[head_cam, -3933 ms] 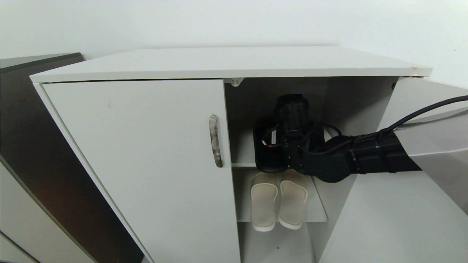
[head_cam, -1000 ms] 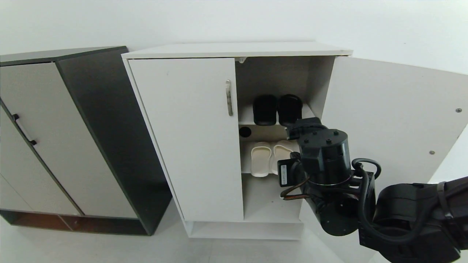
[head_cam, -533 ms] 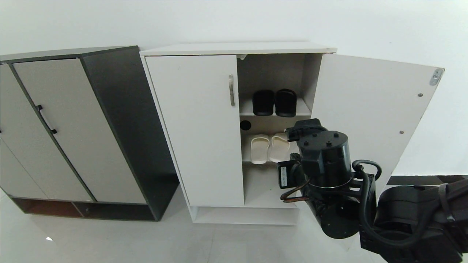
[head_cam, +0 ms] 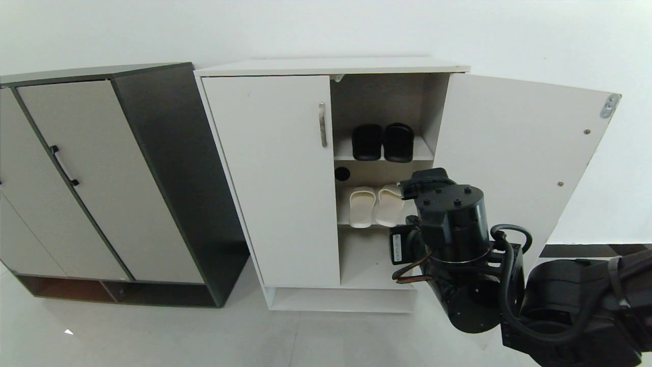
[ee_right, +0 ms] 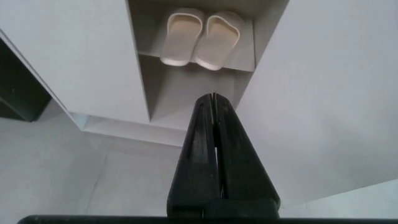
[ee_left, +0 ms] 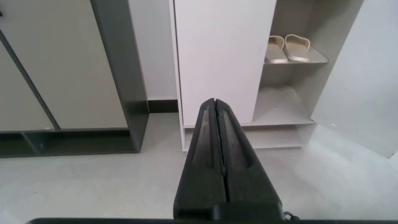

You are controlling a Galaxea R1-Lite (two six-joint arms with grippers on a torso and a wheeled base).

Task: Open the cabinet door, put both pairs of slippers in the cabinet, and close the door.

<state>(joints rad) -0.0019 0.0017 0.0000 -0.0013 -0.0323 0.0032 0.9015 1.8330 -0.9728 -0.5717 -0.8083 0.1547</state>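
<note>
We see our left gripper [ee_left: 214, 106] with jaws pressed together, the white cabinet [head_cam: 331, 66] holding the black slippers [head_cam: 383, 142] on its upper shelf and the cream slippers [head_cam: 376, 205] below, its right door [head_cam: 514, 153] swung wide, and our right gripper [ee_right: 214, 99] likewise clamped together.

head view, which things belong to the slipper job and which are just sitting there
Job: white two-door cabinet, its open right door, black slipper pair, cream slipper pair.
Just there: dark grey cabinet with beige doors.
</note>
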